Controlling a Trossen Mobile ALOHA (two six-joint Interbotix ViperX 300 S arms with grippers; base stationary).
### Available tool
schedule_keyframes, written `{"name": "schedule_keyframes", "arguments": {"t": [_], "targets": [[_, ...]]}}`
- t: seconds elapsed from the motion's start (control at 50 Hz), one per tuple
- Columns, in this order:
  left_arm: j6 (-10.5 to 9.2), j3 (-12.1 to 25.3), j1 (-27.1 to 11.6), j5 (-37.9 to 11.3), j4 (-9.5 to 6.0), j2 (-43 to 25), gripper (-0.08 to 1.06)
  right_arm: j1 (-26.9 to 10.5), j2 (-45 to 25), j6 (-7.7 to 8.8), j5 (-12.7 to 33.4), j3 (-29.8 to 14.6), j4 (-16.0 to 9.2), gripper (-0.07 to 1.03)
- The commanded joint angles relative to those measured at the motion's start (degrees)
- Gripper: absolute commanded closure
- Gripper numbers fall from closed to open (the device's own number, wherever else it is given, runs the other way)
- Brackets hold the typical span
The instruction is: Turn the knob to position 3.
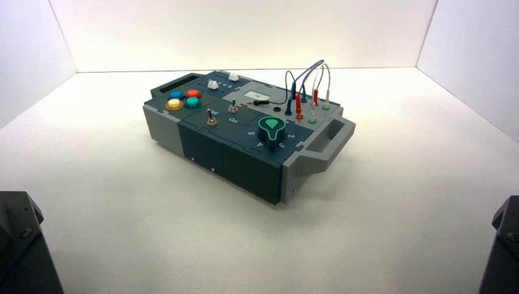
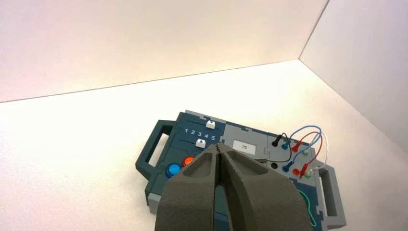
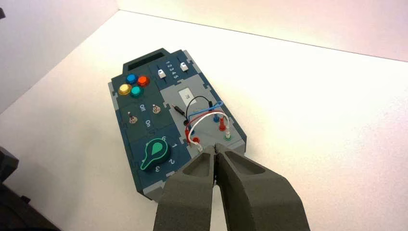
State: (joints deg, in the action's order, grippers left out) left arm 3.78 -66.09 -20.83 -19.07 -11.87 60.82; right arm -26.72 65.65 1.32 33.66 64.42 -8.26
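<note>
The box (image 1: 202,144) stands in the middle of the white floor, turned at an angle. The knob (image 1: 270,128) is black with a teal-green top and sits near the box's grey handle end. In the right wrist view the knob (image 3: 155,154) shows plainly; its pointed tip lies just beside the white numeral 3 (image 3: 157,169), on the side away from 2. My left gripper (image 2: 219,147) is shut and empty, well short of the box. My right gripper (image 3: 216,151) is shut and empty, also well back from the box. Both arms sit parked at the near corners, the left arm (image 1: 18,242) and the right arm (image 1: 505,239).
The box also bears coloured push buttons (image 1: 183,99), two metal toggle switches (image 1: 212,117), two white sliders (image 1: 222,81) and plugged wires (image 1: 306,86). A grey handle (image 1: 330,138) juts from its right end. White walls close in the back and sides.
</note>
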Motion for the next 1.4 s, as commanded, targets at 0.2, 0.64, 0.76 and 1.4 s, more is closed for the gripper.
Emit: {"name": "schedule_keyframes", "arguments": {"t": [0.2, 0.64, 0.76, 1.4], "targets": [[0.00, 0.79, -0.26, 0.70, 0.00, -0.18, 1.01, 0.00, -0.26, -0.09, -0.62, -1.41, -0.53, 0.99], [0.44, 0.88, -0.26, 1.49, 0.18, -1.67, 1.01, -1.85, -2.29, -0.09, -0.09, -1.49, -2.64, 0.99], [0.62, 0.97, -0.26, 1.41, 0.18, -2.55, 1.01, -2.72, -3.60, 0.00, 0.70, -1.67, -3.60, 0.99], [0.18, 0.88, -0.26, 1.32, -0.18, -0.97, 1.01, -11.43, -19.78, 0.09, 5.36, -6.94, -14.77, 0.99]]}}
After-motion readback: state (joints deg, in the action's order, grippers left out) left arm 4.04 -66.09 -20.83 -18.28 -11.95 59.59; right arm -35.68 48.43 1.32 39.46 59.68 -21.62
